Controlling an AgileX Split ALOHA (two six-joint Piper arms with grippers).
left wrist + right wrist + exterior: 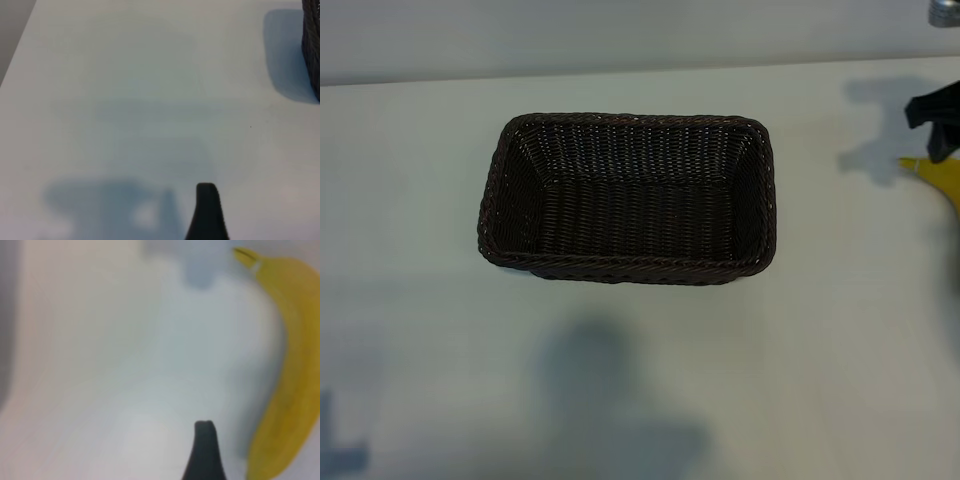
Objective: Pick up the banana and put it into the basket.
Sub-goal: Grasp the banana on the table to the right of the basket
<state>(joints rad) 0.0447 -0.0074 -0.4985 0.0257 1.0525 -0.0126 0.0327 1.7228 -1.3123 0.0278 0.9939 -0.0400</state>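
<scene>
The right gripper (938, 125) hung open and empty just above the banana (938, 178), which lay on the table (640, 380) right of the basket (628, 198). The left gripper (207, 212), also open, held nothing.

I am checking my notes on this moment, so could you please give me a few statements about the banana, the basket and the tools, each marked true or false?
1. The basket holds the banana. False: the basket is empty.
2. The banana lies on the table, at the exterior view's right edge. True.
3. The right tool is shut on the banana. False: it hangs open near it, holding nothing.
4. The left tool is over bare table beside the basket. True.
</scene>
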